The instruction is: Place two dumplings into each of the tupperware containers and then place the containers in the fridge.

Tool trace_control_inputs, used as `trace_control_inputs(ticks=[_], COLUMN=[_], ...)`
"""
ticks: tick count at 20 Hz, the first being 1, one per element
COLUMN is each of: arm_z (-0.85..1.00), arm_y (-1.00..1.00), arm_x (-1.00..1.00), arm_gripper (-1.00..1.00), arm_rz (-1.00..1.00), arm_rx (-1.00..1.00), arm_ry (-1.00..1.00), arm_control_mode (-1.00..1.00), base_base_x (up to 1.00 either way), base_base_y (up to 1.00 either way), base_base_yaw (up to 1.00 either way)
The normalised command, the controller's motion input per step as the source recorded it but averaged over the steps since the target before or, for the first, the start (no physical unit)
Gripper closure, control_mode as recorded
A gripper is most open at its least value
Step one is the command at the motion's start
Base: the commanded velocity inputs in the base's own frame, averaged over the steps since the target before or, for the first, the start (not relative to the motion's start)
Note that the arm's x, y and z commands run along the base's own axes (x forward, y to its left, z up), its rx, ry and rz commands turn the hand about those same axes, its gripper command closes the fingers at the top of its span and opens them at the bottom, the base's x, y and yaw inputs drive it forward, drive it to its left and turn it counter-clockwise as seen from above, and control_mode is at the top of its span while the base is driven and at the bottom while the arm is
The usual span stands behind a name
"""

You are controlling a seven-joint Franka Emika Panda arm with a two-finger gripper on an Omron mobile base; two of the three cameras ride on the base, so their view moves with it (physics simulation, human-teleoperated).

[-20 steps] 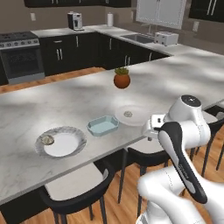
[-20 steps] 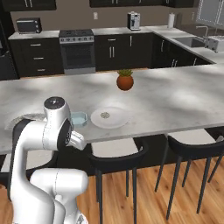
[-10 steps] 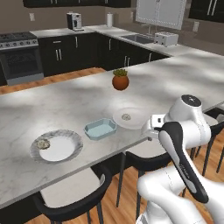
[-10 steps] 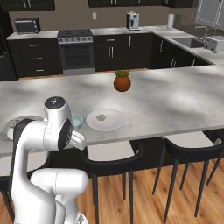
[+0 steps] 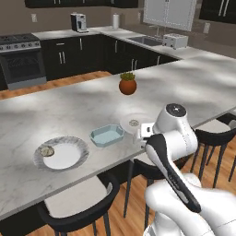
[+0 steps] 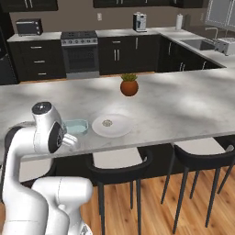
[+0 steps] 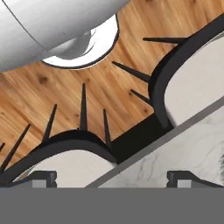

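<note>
One light-blue tupperware container [image 5: 107, 135] [image 6: 75, 126] lies open-topped near the front edge of the marble island. To its right a white plate [image 5: 123, 125] [image 6: 118, 130] carries a dumpling [image 5: 134, 122] [image 6: 107, 122]. Left of the container a grey-rimmed plate [image 5: 64, 159] bears another dumpling [image 5: 46, 150]. My arm is folded in front of the island, with the hand by the counter edge. My gripper [image 7: 112, 179] is open and empty, looking down at stools and floor. A tall black front at the far left [image 6: 3, 55] may be the fridge; I cannot tell.
A potted plant [image 5: 127, 85] [image 6: 129, 87] stands mid-island. Black stools with pale seats [image 7: 192, 83] [image 6: 117, 158] line the near edge of the island [image 7: 188, 153]. Stove [image 6: 80, 55], microwave [image 6: 28, 26], sink and toaster [image 5: 175, 40] sit on the back counters.
The whole picture has slid slightly down and left in both base views, so the base has shifted a little. The arm has moved left; the open gripper looks the same.
</note>
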Motion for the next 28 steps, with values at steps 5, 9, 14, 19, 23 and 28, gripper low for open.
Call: trace_control_inputs(ticks=[5,9,14,19,23,28], arm_z=[0.00,0.05,0.08,0.29,0.01,0.00], arm_y=[0.19,-0.35,-0.81,-0.65,-0.20,0.03], arm_x=[0.77,0.91,0.63,0.67,0.77,0.88], arm_gripper=[-1.00,-1.00,-1.00,-1.00,-1.00,-1.00], arm_rz=[0.02,0.00,0.00,0.00,0.00,0.00], arm_rx=[-0.03,0.00,0.08,0.14,0.06,0.00], arm_ry=[-0.14,-0.06,-0.05,-0.02,0.00,0.15], arm_control_mode=[-1.00,-1.00,-1.00,-1.00,-1.00,-1.00], base_base_x=[0.00,0.00,0.00,0.00,0.00,0.00], base_base_y=[0.00,0.00,0.00,0.00,0.00,0.00], base_base_yaw=[0.00,0.00,0.00,0.00,0.00,0.00])
